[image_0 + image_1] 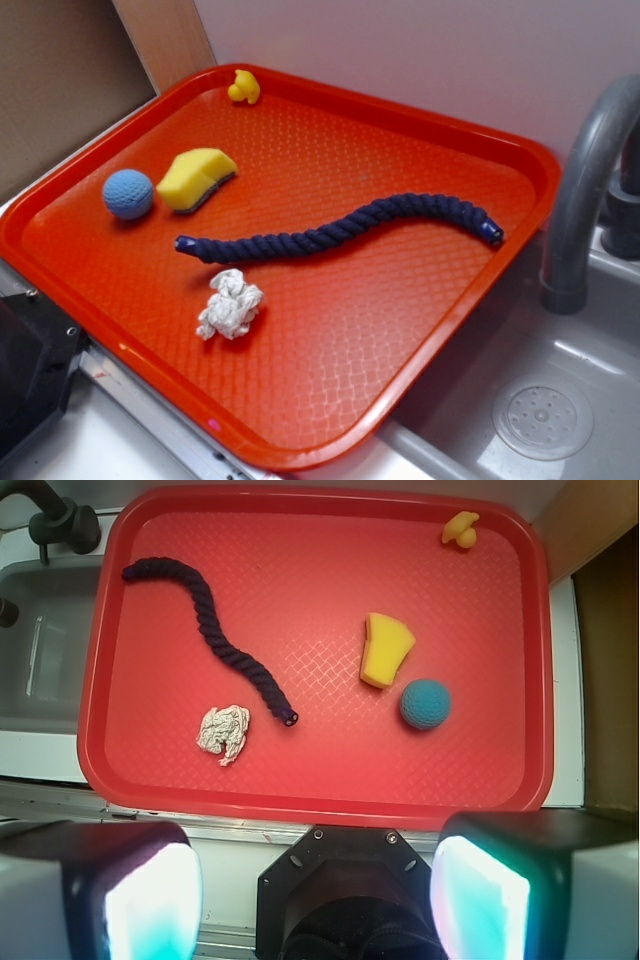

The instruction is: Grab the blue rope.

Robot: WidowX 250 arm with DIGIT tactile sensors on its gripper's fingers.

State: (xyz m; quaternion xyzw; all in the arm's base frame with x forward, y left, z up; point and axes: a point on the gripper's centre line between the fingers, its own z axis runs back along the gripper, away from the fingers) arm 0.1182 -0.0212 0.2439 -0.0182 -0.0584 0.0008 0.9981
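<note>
Plainly, the gripper [318, 900] is hanging high above the near edge of the red tray [320, 790], its two pads [150, 905] standing wide apart at the bottom of the wrist view with nothing between them. The blue rope [215, 645] is lying untouched in the left half of that view, snaking from upper left down toward the centre.

The likeliest slip is a pinch near one capped end [289, 719]: the rope looks floppy, so it may be sliding out or trailing as it lifts. That lower end is also lying near the crumpled paper wad [224, 733], which could be caught along with it; a grasp mid-length seems safer.

The tray is holding everything: the rope, the wad, a yellow sponge [197, 178], a light blue ball [128, 193] just beside the sponge, and a small yellow duck [243, 87] in the exterior view's upper left corner. The grey sink [540, 415] beside the tray is showing its drain and faucet.
</note>
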